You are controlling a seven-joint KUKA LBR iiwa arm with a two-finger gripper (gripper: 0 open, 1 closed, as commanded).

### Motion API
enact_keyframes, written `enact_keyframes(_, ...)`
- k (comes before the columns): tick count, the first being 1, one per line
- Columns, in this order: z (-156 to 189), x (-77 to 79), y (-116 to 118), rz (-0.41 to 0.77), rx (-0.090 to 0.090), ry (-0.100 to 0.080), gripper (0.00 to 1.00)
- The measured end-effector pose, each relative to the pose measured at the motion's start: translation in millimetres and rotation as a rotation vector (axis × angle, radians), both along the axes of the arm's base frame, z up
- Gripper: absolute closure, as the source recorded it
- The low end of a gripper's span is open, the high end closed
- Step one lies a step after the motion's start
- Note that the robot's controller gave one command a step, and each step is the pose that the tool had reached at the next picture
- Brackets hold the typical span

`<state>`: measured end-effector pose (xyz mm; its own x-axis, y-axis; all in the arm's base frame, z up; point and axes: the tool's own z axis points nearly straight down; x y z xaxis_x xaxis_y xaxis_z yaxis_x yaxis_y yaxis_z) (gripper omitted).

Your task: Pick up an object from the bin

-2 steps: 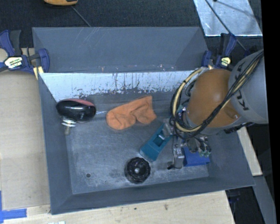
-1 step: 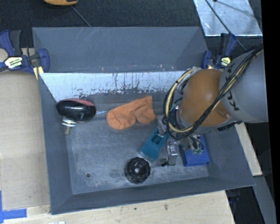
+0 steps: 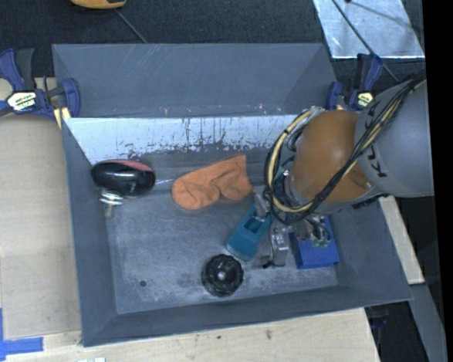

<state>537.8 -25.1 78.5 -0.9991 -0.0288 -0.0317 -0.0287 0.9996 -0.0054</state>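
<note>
The gripper is down in the lower right of the bin.
It sits between a small blue block to the left and a flat blue box to the right, just beside both; whether it is open or closed cannot be told. An orange cloth lies above the block, a black round thing below left.
</note>
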Motion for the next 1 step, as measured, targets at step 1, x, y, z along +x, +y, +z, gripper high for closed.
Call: enact_keyframes(1, -2.5, 12.8, 20.9, 0.061, 0.002, 0.008, 0.00)
